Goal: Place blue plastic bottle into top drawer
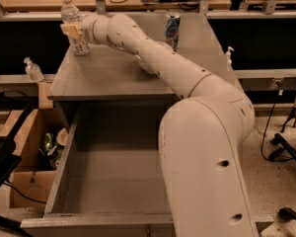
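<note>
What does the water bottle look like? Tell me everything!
The bottle is tall, clear plastic with a white cap and a white label with dark print. It stands upright on the far left corner of the grey cabinet top. The gripper is against its middle, over the label.

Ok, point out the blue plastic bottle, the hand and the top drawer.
blue plastic bottle [69, 13]: camera view, upper body.
hand [72, 31]: camera view, at the bottle's middle.
top drawer [116, 181]: camera view, bare floor.
</note>
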